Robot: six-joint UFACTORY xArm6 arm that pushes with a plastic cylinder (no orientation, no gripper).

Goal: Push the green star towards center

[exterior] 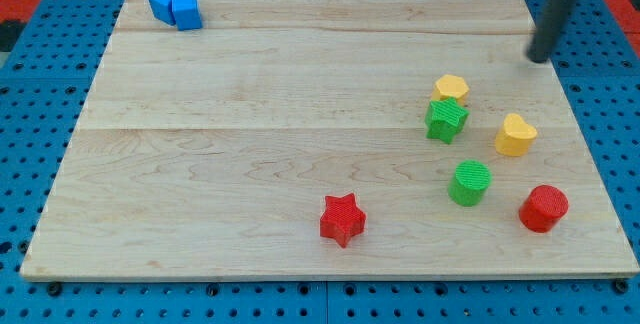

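Note:
The green star [446, 120] lies on the wooden board [250, 114] at the view's right, just below and touching a yellow hexagon-like block [452, 88]. My tip [540, 59] is at the board's right edge near the view's top, up and to the right of the green star, well apart from every block.
A yellow heart-shaped block [516, 135] lies right of the star. A green cylinder [470, 183] and a red cylinder [544, 208] lie below it. A red star [342, 219] sits near the bottom middle. Two blue blocks [176, 9] sit at the top left corner.

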